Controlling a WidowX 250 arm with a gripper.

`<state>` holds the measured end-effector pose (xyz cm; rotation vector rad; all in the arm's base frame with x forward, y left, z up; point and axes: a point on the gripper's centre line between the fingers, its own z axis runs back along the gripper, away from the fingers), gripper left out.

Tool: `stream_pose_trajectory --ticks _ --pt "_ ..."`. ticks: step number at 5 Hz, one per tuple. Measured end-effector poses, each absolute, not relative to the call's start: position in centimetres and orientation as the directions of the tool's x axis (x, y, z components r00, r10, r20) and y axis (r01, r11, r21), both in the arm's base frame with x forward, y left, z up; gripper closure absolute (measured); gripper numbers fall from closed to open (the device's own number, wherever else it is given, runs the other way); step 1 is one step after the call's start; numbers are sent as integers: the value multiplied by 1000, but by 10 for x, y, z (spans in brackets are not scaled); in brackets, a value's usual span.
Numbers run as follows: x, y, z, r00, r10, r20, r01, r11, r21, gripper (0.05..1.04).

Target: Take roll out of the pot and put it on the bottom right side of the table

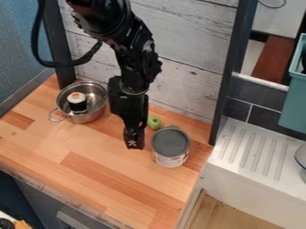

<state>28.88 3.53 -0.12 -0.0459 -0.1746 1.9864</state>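
The black gripper (134,142) hangs down over the middle of the wooden table (90,172), to the right of the pot and just left of a can. A metal pot (95,115) with loop handles stands at the table's back left. Inside it lies the sushi roll (77,101), with a black wrap, white rice and an orange centre on top. The gripper is apart from both pot and roll.
A grey-lidded can (170,146) stands right of the gripper, with a small green object (154,122) behind it. The wooden wall (179,67) borders the back; a white ridged drainboard (254,154) lies beyond the table's right edge.
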Motion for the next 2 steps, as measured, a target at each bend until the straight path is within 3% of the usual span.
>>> stream_pose_trajectory --ticks 2 --pt "281 51 -6 -440 895 71 -895 -429 -125 84"
